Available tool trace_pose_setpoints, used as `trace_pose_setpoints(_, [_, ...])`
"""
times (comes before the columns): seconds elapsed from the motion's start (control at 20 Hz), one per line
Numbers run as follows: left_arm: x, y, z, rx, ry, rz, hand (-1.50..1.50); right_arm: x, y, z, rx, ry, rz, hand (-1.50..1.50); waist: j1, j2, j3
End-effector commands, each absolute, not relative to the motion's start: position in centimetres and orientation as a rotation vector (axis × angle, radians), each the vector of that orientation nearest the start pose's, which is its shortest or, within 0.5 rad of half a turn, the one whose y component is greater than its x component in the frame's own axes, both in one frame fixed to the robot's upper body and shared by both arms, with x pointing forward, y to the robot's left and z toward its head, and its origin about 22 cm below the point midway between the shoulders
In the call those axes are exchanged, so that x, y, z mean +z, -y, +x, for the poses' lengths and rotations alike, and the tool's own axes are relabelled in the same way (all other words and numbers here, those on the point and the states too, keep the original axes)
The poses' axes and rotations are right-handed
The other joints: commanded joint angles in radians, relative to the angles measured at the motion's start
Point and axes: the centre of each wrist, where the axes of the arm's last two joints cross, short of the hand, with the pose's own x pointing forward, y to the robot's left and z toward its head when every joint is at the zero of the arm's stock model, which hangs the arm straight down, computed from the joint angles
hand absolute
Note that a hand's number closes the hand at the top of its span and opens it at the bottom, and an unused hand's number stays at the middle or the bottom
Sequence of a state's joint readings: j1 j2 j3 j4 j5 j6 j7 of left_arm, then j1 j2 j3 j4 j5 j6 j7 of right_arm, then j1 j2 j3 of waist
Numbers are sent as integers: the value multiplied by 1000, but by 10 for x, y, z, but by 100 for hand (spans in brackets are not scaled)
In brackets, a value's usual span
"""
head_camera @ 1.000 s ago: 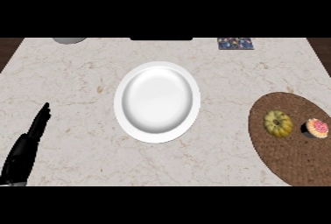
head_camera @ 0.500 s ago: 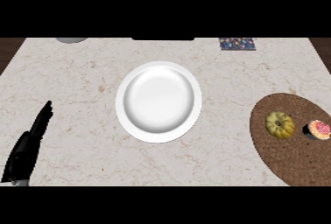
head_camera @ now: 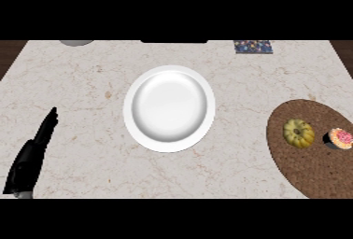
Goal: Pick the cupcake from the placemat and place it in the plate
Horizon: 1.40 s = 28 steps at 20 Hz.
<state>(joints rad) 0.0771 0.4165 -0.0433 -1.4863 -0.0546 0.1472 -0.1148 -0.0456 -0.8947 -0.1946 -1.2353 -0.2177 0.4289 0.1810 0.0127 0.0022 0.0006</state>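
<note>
A cupcake (head_camera: pixel 340 138) with pink frosting and a dark wrapper stands on the brown oval placemat (head_camera: pixel 310 163) at the right edge of the counter. A white plate (head_camera: pixel 169 108) lies bare in the middle of the counter, well to the left of the placemat. My left hand (head_camera: pixel 33 156) rests at the lower left with its fingers straight and pointing up, far from both plate and cupcake, holding nothing. My right hand does not show.
A yellow pumpkin-like object (head_camera: pixel 299 133) sits on the placemat just left of the cupcake. At the counter's far edge are a patterned square item (head_camera: pixel 252 46), a grey round object (head_camera: pixel 76 43) and a dark strip (head_camera: pixel 173 41).
</note>
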Motion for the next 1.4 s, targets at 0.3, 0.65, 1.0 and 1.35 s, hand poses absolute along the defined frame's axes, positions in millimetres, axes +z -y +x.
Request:
trace_pose_setpoints(0.3, [-2, -322, 227, -311, 1522, 450, 0, 68, 484, 262, 539, 1034, -345, -150, -3, 0, 0])
trace_pose_setpoints(0.65, [-6, -341, 219, -300, 1515, 472, 0, 67, 476, 275, 580, 984, -316, -150, -7, -2, 0])
trace_pose_setpoints(1.0, [-11, -352, 204, -291, 1528, 471, 0, 52, 473, 281, 553, 1007, -317, -150, -5, -2, 0])
trace_pose_setpoints(1.35, [-6, -352, 219, -286, 1523, 478, 0, 33, 471, 273, 550, 1066, -283, 150, -10, -2, -1])
